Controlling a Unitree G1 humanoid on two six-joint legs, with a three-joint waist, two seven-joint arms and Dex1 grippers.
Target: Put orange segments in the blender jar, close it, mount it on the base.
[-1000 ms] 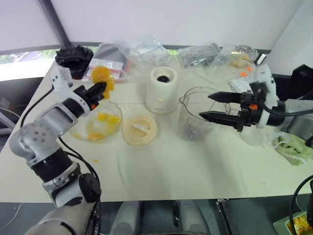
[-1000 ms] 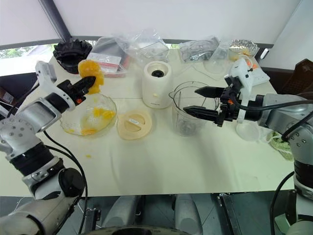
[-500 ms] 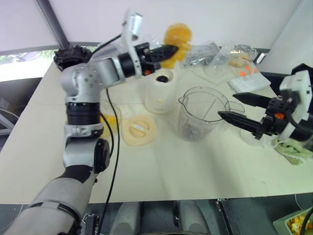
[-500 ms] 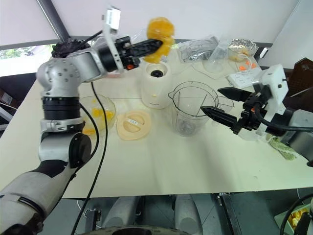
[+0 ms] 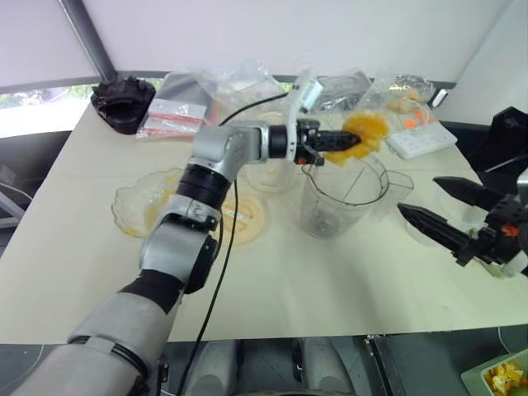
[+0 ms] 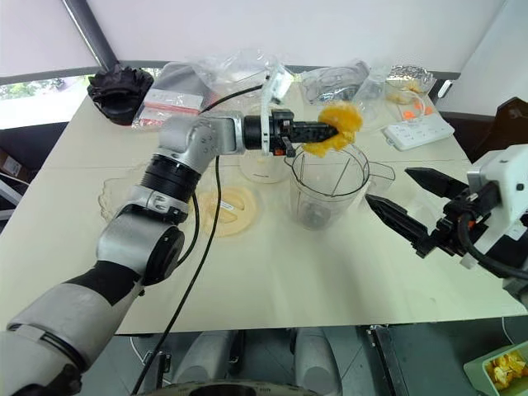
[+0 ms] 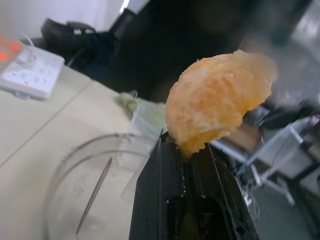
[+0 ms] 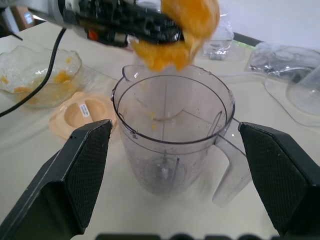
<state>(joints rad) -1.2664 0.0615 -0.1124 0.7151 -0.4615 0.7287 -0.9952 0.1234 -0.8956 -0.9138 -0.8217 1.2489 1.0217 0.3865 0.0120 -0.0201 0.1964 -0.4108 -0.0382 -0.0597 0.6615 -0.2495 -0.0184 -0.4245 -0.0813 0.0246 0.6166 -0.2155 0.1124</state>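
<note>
My left gripper (image 5: 346, 141) is shut on a clump of orange segments (image 5: 366, 130) and holds it level just above the rim of the blender jar (image 5: 340, 196). The jar stands upright and open, a dark blade at its bottom. In the left wrist view the wet segments (image 7: 220, 100) stick out past the shut fingers (image 7: 165, 185). The cream base (image 5: 271, 175) stands behind the jar, partly hidden by my left arm. My right gripper (image 5: 417, 194) hangs open to the right of the jar, apart from it. The right wrist view looks between the open fingers (image 8: 75, 175) at the jar (image 8: 172, 135).
A round cream lid (image 5: 245, 219) lies left of the jar. Beside it stands a shallow glass bowl (image 5: 142, 200) with more orange pieces. At the table's back are a black ridged object (image 5: 124, 99), plastic bags (image 5: 239, 82) and a white power strip (image 5: 421, 137).
My left arm swung from above the glass bowl across to the jar, carrying the orange clump. My right gripper drew back from the jar toward the right, still open.
</note>
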